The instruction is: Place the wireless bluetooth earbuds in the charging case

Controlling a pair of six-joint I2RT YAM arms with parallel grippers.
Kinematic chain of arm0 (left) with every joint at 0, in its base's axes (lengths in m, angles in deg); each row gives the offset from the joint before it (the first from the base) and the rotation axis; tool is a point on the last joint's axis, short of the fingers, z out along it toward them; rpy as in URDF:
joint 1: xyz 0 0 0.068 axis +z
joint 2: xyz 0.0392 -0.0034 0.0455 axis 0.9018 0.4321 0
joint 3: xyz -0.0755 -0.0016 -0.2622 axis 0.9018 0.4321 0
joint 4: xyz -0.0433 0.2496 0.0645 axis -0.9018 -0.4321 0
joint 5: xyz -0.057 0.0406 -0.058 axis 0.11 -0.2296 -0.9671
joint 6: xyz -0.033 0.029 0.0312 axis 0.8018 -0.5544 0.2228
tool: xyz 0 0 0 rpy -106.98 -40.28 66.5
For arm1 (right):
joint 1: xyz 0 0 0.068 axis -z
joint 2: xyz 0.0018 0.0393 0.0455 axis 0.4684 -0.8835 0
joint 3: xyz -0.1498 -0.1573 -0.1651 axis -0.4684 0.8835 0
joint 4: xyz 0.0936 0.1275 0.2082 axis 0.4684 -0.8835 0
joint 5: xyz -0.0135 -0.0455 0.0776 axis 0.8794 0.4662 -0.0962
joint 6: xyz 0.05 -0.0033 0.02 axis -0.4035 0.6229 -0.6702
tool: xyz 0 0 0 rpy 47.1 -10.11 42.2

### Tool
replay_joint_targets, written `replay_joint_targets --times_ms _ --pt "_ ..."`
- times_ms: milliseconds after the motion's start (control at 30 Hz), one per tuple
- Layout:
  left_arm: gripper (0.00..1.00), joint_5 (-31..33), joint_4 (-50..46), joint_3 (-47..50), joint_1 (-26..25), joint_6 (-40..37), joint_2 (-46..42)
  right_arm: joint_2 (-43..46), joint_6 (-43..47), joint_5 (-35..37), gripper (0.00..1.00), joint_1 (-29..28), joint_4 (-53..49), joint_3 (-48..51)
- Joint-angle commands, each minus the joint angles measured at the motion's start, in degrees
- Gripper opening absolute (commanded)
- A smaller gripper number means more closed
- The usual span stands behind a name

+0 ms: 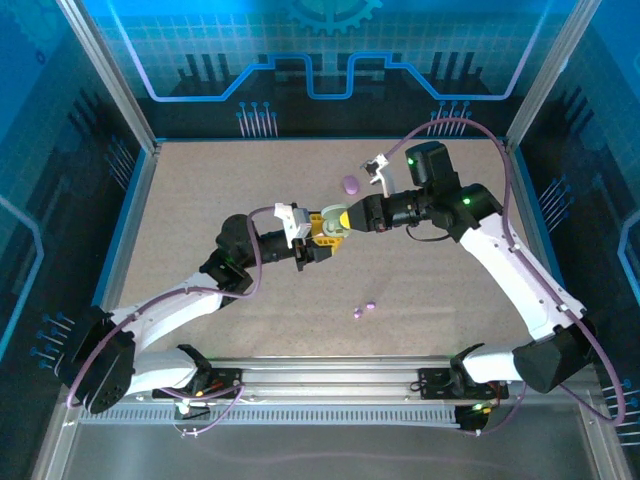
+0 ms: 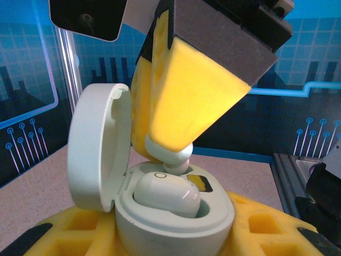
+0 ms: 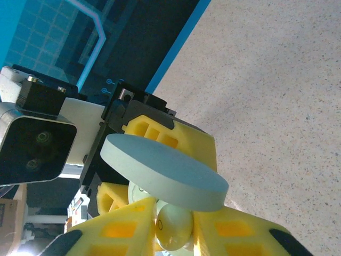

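Note:
My left gripper (image 1: pixel 322 236) is shut on the open pale mint charging case (image 2: pixel 176 226), whose lid (image 2: pixel 98 149) stands up on the left. One pale earbud (image 2: pixel 166 194) lies seated in the case's near slot. My right gripper (image 2: pixel 168 146) reaches down from above, shut on a second pale earbud (image 2: pixel 173 156) whose tip sits at the far slot. In the right wrist view this earbud (image 3: pixel 173 226) is pinched between my yellow fingers (image 3: pixel 117 234), just under the lid (image 3: pixel 160 170). Two small purple earbuds (image 1: pixel 365 308) lie on the table in front of the grippers.
A purple oval case (image 1: pixel 349 184) lies on the speckled table (image 1: pixel 200 220) behind the grippers. Blue walls and metal posts fence the table in. Both arms meet over the table's middle.

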Motion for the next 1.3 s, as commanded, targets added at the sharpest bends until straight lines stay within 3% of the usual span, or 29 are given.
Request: replay_joint_targets --times_ms 0,367,867,1267 --pt "0.36 -2.03 3.49 -1.84 -0.57 0.93 -0.10 -1.14 0.13 2.39 0.27 -0.60 -0.95 0.57" --pt "0.37 -1.94 4.42 -1.63 -0.59 1.62 0.10 -1.72 0.54 4.63 0.28 -1.56 -2.19 -0.27" --pt "0.37 -1.26 3.46 -1.78 -0.61 0.83 -0.72 1.15 0.68 10.32 0.39 -1.09 -4.40 -1.16" --pt "0.37 -1.30 2.76 -2.09 -0.58 0.26 -0.72 7.14 -1.68 9.80 0.45 1.11 1.35 1.73"
